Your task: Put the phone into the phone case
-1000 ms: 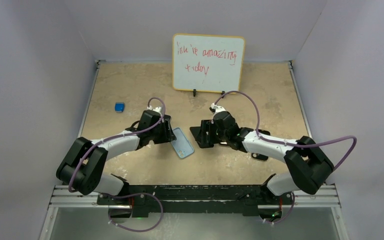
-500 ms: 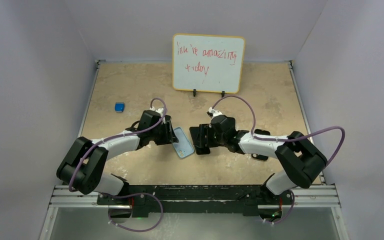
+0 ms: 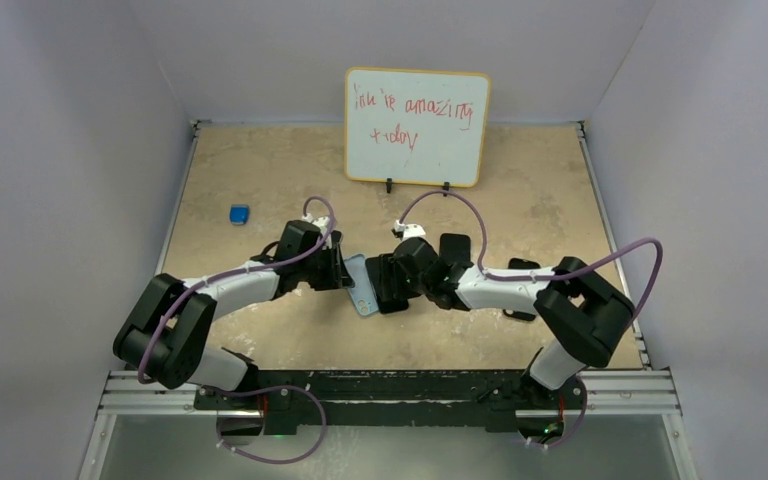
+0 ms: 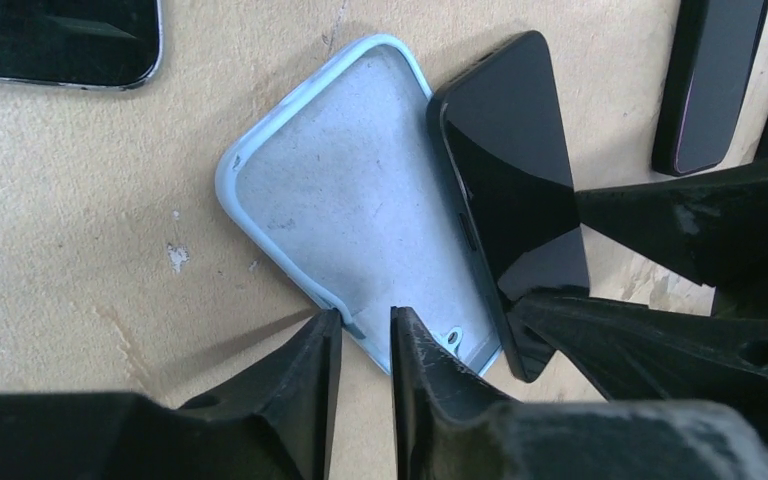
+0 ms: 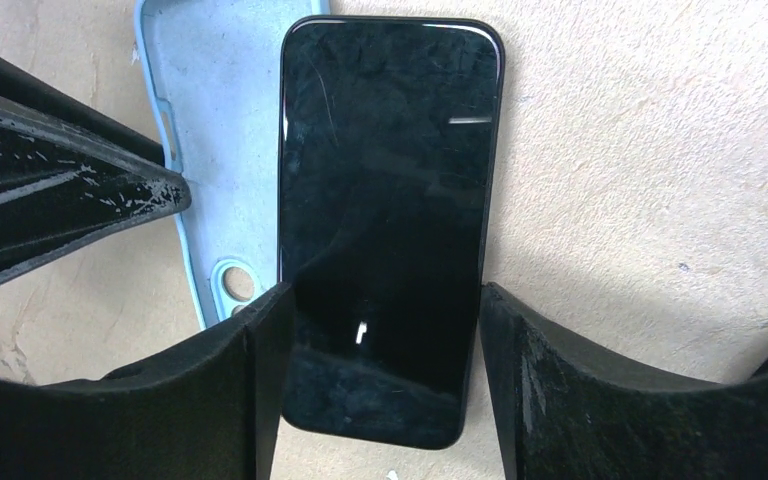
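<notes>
The step in hand looks like lining up: one arm has the phone and the other arm minds the case. The right arm's fingers are clamped on the slim phone with the black glass screen. One finger is on each long side, near one end, and the rest of the phone sticks out past the fingertips. The light blue phone case with round corners lies on the sandy table with its hollow side up. The left arm's fingers are nearly together at the long wall of the case nearest them. One tip is outside the wall and one tip is inside, a little way from the camera hole. I cannot tell if they squeeze the wall or only stand around it. The phone is not in the case yet. It is just beside the case, along the long wall on the right fingers' side, and its edge seems to hang a little over that wall. I think the next move is to slide the phone sideways, toward the left fingers, until it sits over the hollow with the corners matching. Then it must be pushed down flat so the walls snap around it. The left fingers have to stop the case from sliding. The inside tip may be in the way at that wall.
</notes>
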`<state>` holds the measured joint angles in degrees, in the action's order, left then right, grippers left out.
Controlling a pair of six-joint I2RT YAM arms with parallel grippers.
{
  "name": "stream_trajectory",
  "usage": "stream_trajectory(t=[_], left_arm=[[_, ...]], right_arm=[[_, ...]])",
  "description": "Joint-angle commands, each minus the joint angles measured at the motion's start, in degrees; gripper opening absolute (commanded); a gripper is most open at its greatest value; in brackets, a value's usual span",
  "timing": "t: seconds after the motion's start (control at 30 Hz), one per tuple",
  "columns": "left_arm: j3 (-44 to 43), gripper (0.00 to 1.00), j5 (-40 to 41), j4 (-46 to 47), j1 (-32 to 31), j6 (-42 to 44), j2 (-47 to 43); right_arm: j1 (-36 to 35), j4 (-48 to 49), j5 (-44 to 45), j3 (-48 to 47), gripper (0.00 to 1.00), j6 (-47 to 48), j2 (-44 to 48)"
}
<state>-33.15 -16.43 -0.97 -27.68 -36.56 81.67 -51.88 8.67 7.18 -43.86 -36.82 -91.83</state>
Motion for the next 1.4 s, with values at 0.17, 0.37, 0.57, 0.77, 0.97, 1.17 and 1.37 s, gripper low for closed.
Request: stream_trajectory(t=[0.17,0.37,0.57,0.77,0.97,1.17,1.37], left_arm=[[0.3,0.15,-4.9,4.3,0.2,1.7,-1.1],[0.5,0.13,-5.0,4.6,0.2,2.1,-1.1],[0.9,0.10,-5.5,5.2,0.2,2.1,-1.1],[1.2,0.10,-5.8,5.5,0.2,2.0,-1.7],[1.2,0.11,-6.2,5.5,0.2,2.2,-2.5],[1.4,0.12,-5.9,5.4,0.2,1.8,-3.4],[0.8,0.13,-5.5,3.7,0.2,2.0,-3.5]], right_arm=[[-3.6,1.8,0.3,-3.8,0.34,-1.5,-2.2],[-5.1,2.5,0.2,-6.6,0.34,-1.1,-4.9],[-5.2,3.4,-1.5,-8.7,0.33,-2.2,-5.8],[-5.3,6.2,-6.9,-9.2,0.33,-6.3,-6.8],[-5.2,9.9,-9.3,-9.8,0.32,-8.8,-9.2],[-5.3,11.8,-9.6,-10.8,0.27,-6.9,-11.4],[-5.3,12.8,-9.6,-10.7,0.25,-4.2,-11.2]])
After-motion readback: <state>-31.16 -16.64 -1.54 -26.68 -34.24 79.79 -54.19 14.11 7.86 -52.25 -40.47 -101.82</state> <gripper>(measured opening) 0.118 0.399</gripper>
